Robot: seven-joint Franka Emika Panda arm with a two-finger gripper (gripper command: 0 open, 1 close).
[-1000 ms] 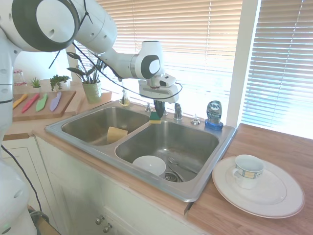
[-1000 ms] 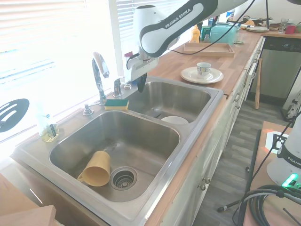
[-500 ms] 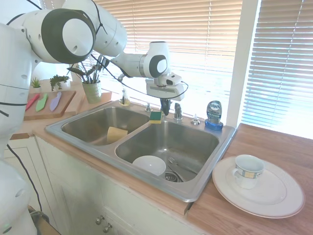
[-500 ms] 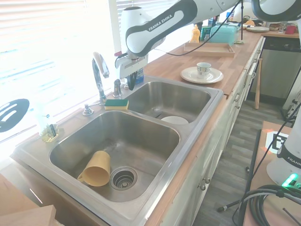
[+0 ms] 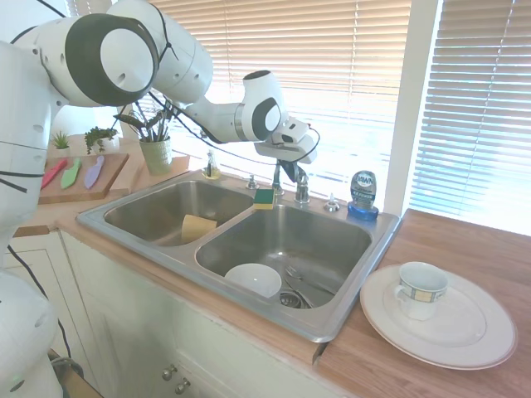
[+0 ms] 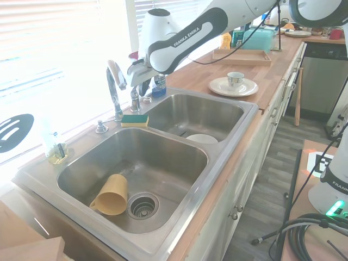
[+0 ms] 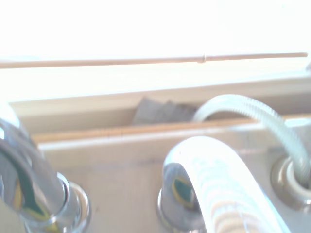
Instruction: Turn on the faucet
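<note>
The faucet (image 6: 112,89) is a chrome gooseneck spout rising behind the divider of the double sink, with its small chrome lever handle (image 6: 135,101) (image 5: 302,189) just beside it. My gripper (image 6: 142,88) (image 5: 287,171) hangs tilted right above and next to that handle, its dark fingers together and holding nothing. Whether it touches the handle I cannot tell. The wrist view shows the curved chrome lever handle (image 7: 209,184) up close and blurred, with the spout's base (image 7: 39,194) beside it. No water is running.
A green-yellow sponge (image 5: 264,197) lies on the sink rim (image 5: 249,311) by the faucet. A blue dish-soap bottle (image 5: 362,195) stands nearby. A yellow cup (image 6: 111,194) lies in one basin, a white bowl (image 5: 253,279) in the other. A plate with a cup (image 5: 437,313) sits on the counter.
My gripper has moved from over the sponge towards the window and the lever handle, and the wrist has tilted upward. Nothing else has moved.
</note>
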